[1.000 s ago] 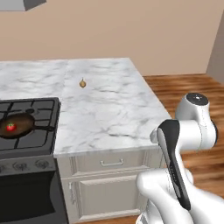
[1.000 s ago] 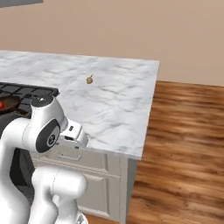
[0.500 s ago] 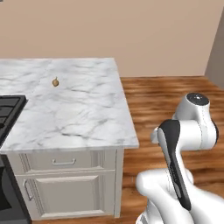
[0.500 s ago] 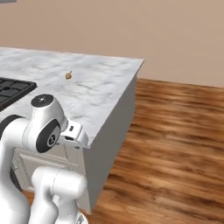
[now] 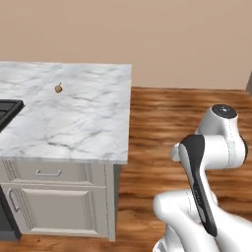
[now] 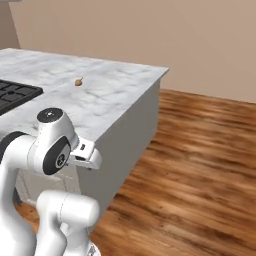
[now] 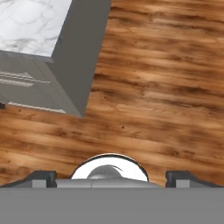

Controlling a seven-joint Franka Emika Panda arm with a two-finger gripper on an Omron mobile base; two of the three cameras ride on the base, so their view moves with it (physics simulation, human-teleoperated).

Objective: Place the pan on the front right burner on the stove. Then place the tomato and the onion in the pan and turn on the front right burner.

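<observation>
The tool (image 7: 109, 177) hangs over the wood floor (image 7: 166, 96), its tips set wide apart with nothing between them; the hand view shows this, along with the corner of the cabinet (image 7: 76, 65) seen from above. From the base views, the marble table (image 5: 74, 118) carries the onion (image 5: 58, 88), lying alone toward the far side of the top. A corner of the stove (image 6: 12, 95) shows at the table's left. A plain beige wall (image 5: 147, 39) closes the room.
</observation>
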